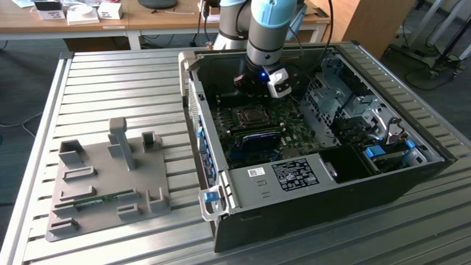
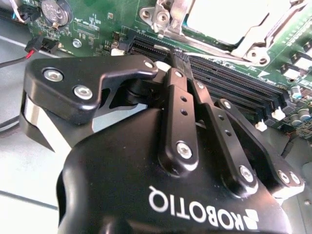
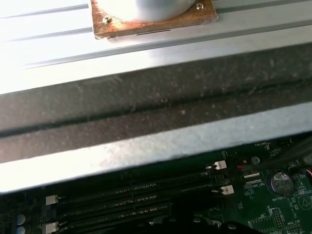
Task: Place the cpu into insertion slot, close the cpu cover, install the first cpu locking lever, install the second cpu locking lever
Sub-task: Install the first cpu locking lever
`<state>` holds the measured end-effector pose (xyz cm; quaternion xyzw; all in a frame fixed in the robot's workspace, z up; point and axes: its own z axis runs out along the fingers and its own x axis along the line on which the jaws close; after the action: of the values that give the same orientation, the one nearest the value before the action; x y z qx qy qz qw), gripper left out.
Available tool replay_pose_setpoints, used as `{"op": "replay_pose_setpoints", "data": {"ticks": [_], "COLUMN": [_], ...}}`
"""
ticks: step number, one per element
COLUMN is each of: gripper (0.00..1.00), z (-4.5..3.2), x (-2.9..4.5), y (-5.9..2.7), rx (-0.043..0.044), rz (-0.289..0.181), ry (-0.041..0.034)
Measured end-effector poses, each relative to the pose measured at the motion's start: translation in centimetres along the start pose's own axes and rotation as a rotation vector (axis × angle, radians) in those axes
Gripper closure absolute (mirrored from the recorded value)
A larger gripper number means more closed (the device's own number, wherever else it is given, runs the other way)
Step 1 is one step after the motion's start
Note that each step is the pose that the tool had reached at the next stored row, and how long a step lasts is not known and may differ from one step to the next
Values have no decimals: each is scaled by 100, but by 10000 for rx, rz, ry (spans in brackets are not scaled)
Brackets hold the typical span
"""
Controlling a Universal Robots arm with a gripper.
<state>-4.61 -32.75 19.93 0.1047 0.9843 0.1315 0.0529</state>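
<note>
Second wrist view, end effector (image 2: 178, 61) hiding memory slots (image 2: 234, 85)

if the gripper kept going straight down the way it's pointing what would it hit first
Most likely the long black memory slots on the green motherboard: in the second wrist view the gripper points right at them, just short of the cpu cover. Depth is unclear.

Stood on the slatted metal table (image 1: 110, 77): open computer case (image 1: 383, 182) at the exterior view's right, moulded fixture tray (image 1: 103, 182) at its left.
</note>
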Motion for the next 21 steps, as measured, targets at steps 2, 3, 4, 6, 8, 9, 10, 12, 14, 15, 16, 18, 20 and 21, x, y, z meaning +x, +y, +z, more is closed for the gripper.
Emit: {"op": "replay_pose_setpoints", "data": {"ticks": [2,3,4,6,8,9,10,12,14,15,16,18,20,21], "gripper": [89,89,89,89,89,89,89,89,89,89,89,89,89,89], "z": [-1,-1,0,0,1,2,1,0,-2,-3,-3,-4,-4,-3], "x": [1,2,2,2,2,2,2,-1,-4,-5,-6,-7,-8,-8], "y": [0,1,1,1,0,-2,-5,-16,-29,-34,-39,-46,-51,-54], "rx": [-20,-30,-39,-43,-45,-47,-46,-49,-52,-52,-54,-56,-61,-63], "rz": [7,11,13,15,17,16,14,12,8,7,6,3,-2,-7], "ry": [4,5,6,6,4,-1,-5,-15,-27,-33,-38,-51,-70,-84]}}
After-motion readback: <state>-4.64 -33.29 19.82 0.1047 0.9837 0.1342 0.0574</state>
